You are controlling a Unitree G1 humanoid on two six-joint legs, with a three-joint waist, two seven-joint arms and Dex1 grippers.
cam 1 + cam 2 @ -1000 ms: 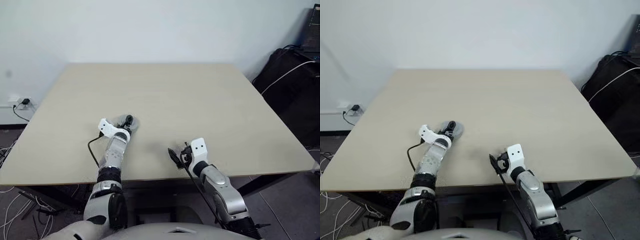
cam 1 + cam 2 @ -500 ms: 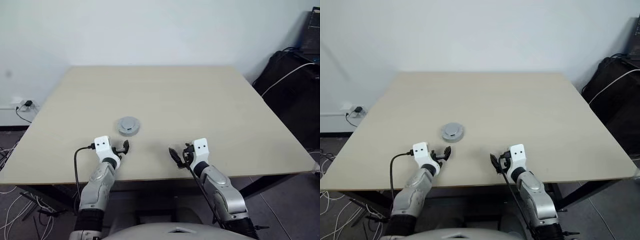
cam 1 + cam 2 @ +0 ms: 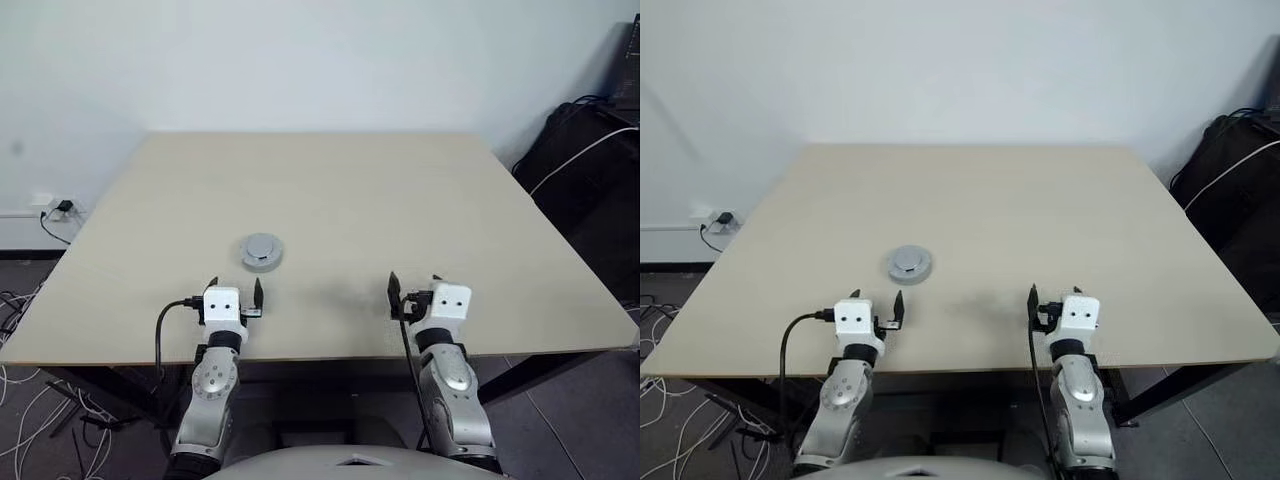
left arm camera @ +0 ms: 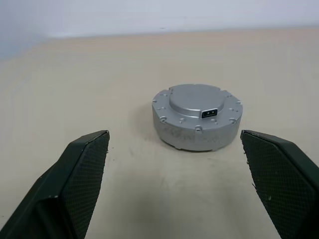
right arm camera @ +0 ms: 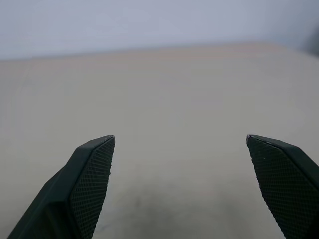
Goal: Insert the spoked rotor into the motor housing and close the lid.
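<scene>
A round silver-grey motor housing [image 3: 262,251] rests on the beige table [image 3: 350,190], left of centre. The lid [image 4: 197,99] sits flat on top of it, with a small dark connector slot facing me. The spoked rotor is hidden from view. My left gripper [image 3: 236,290] hovers open and empty at the table's front edge, a short way in front of the housing and apart from it. In the left wrist view its black fingers [image 4: 82,164] frame the housing. Further right along the same edge my right gripper [image 3: 414,290] is open, with bare table between its pads [image 5: 92,169].
A black bag with a white cable [image 3: 590,170] stands off the table's right side. A socket is on the wall and loose cables [image 3: 50,208] lie on the floor at the left. Both grippers are level with the table's front edge.
My left gripper has pulled back from the housing to the front edge and rolled level, uncovering the closed lid. My right gripper has swung to the right and now points straight ahead.
</scene>
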